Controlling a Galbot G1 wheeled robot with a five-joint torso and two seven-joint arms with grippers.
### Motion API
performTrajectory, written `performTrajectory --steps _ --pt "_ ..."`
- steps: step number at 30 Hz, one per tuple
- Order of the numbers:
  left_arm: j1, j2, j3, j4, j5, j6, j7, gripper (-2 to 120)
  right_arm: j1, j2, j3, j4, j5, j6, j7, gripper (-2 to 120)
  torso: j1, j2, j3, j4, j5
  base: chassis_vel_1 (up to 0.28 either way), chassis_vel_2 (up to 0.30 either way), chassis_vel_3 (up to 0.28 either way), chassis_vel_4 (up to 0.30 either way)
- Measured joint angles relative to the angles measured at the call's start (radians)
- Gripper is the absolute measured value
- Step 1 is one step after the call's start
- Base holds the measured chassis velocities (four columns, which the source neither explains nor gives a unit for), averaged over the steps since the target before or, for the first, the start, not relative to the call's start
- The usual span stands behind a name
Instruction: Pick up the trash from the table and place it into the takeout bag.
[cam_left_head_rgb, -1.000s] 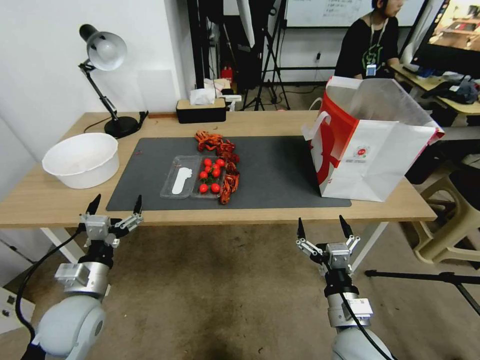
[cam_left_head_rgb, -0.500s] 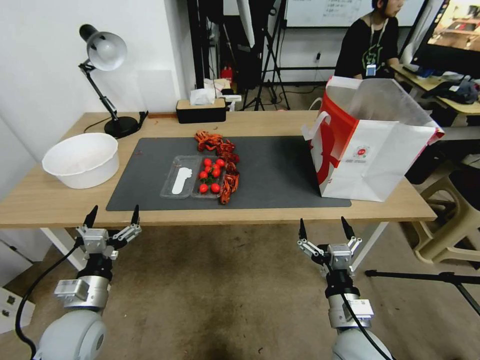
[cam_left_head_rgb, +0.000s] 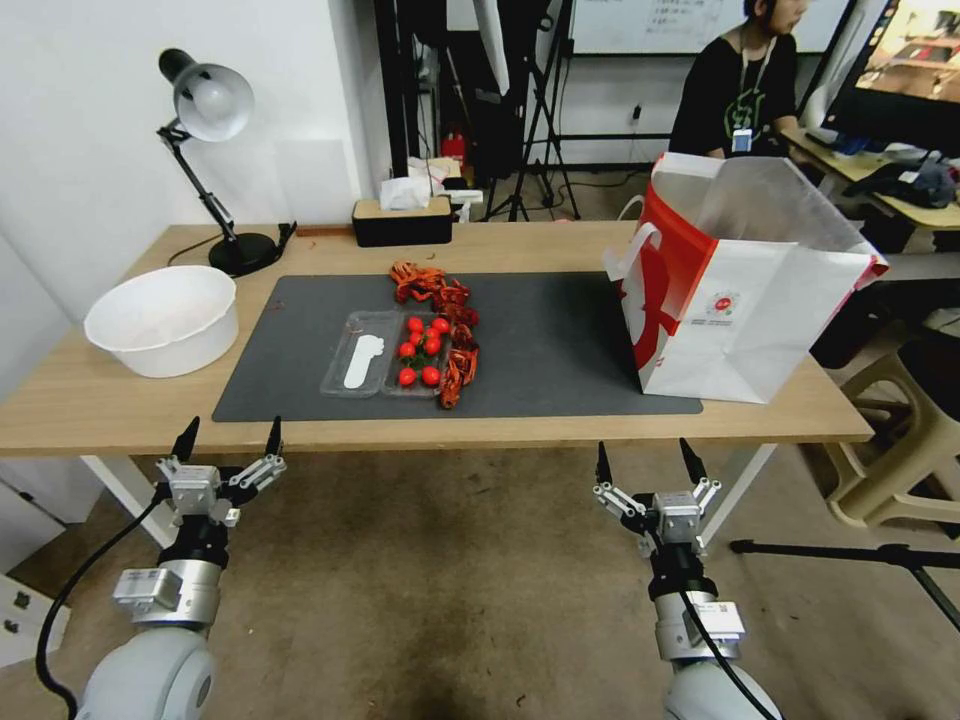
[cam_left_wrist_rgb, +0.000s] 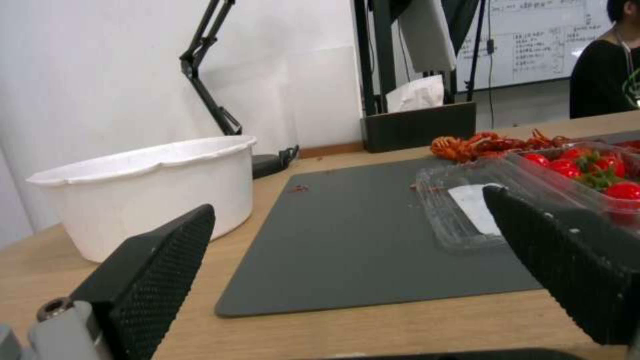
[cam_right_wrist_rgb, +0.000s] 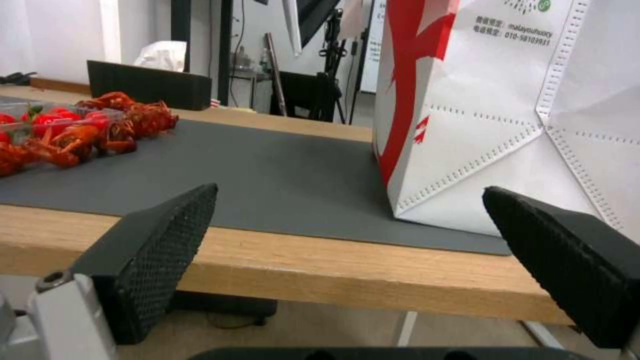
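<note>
The trash on the dark grey mat (cam_left_head_rgb: 560, 340) is a heap of red crayfish shells (cam_left_head_rgb: 440, 295) and an open clear plastic box (cam_left_head_rgb: 385, 365) holding cherry tomatoes. The white and red takeout bag (cam_left_head_rgb: 750, 300) stands open at the right end of the table (cam_left_head_rgb: 100, 400). My left gripper (cam_left_head_rgb: 231, 440) hangs open just above and in front of the table's front edge, left of the box. My right gripper (cam_left_head_rgb: 645, 462) is open too, just above the height of the edge and in front of the bag. The left wrist view shows the box (cam_left_wrist_rgb: 467, 200) and shells (cam_left_wrist_rgb: 480, 145); the right wrist view shows the bag (cam_right_wrist_rgb: 507, 100).
A white bowl (cam_left_head_rgb: 165, 318) sits on the table's left end, with a desk lamp (cam_left_head_rgb: 205, 100) behind it and a black tissue box (cam_left_head_rgb: 402, 220) at the back edge. A beige stool (cam_left_head_rgb: 900, 440) and a tripod leg (cam_left_head_rgb: 850, 552) stand on the floor to the right.
My left gripper has sunk a little, but is still above the height of the table's front edge. The right gripper dropped only slightly. The things on the table have not moved.
</note>
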Motion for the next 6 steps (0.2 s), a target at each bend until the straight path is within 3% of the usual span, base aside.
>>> performTrajectory --steps 6 --pt "0.0 0.001 0.001 0.003 0.001 -0.003 0.001 100 0.001 0.002 -0.002 -0.004 0.0 0.0 -0.002 100 0.0 0.0 0.0 0.0 0.0 0.0 0.0 0.0 0.0"
